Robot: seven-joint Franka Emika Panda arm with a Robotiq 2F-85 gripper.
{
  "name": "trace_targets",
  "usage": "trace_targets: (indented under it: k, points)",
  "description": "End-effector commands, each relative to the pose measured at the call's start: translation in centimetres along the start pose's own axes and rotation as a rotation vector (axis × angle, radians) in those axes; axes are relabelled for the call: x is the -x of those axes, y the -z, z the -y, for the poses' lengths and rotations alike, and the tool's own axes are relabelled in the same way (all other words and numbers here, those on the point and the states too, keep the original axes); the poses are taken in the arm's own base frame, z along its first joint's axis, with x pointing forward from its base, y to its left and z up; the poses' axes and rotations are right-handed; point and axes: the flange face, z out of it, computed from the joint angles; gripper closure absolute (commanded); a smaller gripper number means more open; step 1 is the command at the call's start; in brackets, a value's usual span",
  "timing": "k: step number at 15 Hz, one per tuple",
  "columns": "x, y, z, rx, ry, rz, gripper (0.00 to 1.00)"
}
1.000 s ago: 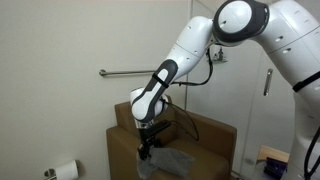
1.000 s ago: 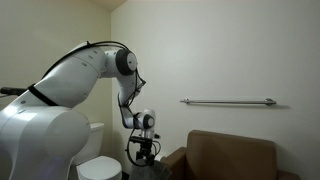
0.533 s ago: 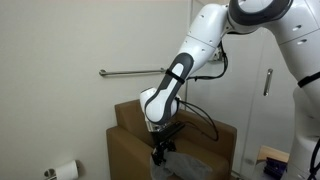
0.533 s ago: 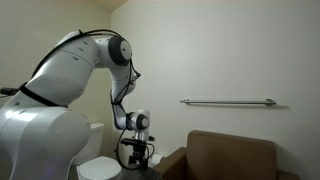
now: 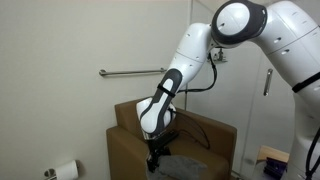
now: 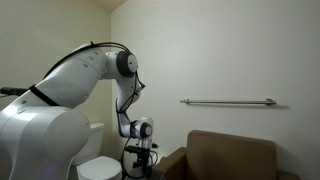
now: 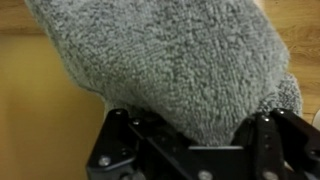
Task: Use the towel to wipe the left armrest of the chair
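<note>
A brown armchair point(image 5: 125, 150) stands against the wall and shows in both exterior views point(image 6: 235, 155). A grey fluffy towel point(image 7: 170, 60) fills most of the wrist view and lies bunched over the brown chair surface point(image 7: 40, 100). My gripper point(image 7: 190, 122) is shut on the towel, whose folds reach down between the two black fingers and hide the fingertips. In an exterior view the gripper point(image 5: 155, 158) points down at the chair's near side, with the towel point(image 5: 186, 165) spread beside it. My gripper also shows low beside the chair in an exterior view point(image 6: 137, 170).
A metal grab bar point(image 5: 130, 72) runs along the wall above the chair point(image 6: 228, 101). A toilet paper roll point(image 5: 65, 171) hangs low beside the chair. A white toilet point(image 6: 100, 165) stands next to the arm. A door with a handle point(image 5: 267, 80) is behind the arm.
My gripper has swung sideways and back over the chair and now sits lower, with the towel still in it. The arm's elbow shifted with it.
</note>
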Motion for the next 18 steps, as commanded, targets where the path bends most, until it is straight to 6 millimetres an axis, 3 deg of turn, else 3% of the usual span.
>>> trace_targets:
  k: [1, 6, 10, 14, 18]
  points:
    - [-6.2, -0.1, -1.1, -0.011, -0.023, -0.051, 0.96]
    - [-14.2, 4.7, -2.6, -0.015, -0.083, -0.194, 0.96]
    - [-18.8, 6.7, -2.7, -0.052, -0.114, -0.309, 0.96]
    - [-20.4, 7.2, -1.0, -0.067, -0.093, -0.357, 0.96]
    - [-19.4, 7.7, 0.4, -0.082, -0.070, -0.396, 0.96]
